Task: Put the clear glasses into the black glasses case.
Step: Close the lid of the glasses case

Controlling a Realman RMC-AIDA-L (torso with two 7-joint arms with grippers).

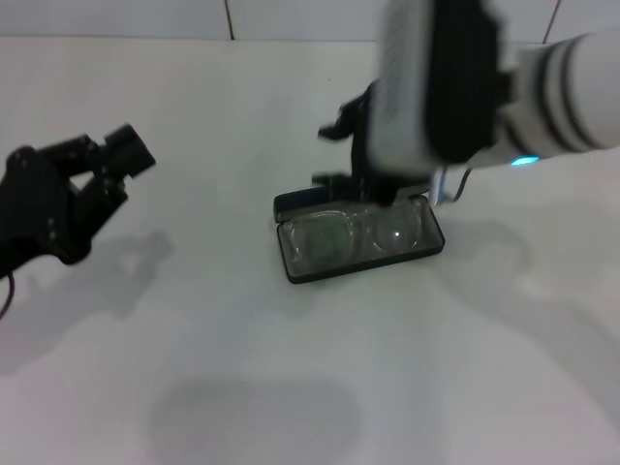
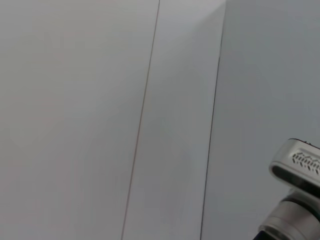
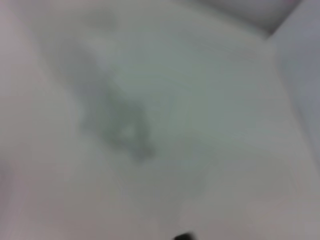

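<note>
The black glasses case (image 1: 291, 263) lies open in the middle of the white table in the head view. The clear glasses (image 1: 354, 235) rest inside it, both lenses within the tray. My right gripper (image 1: 334, 153) hangs over the case's far edge, well above the rim, open and holding nothing. Far off at the table's left side, my left gripper (image 1: 97, 160) hovers nearly closed and empty. Neither wrist view shows the case or the glasses.
The white table (image 1: 194, 368) is bare around the case, with soft shadows on it. A white panelled wall runs along the back. The left wrist view shows wall panels and a silver-grey robot part (image 2: 297, 165). Blurred white surface fills the right wrist view.
</note>
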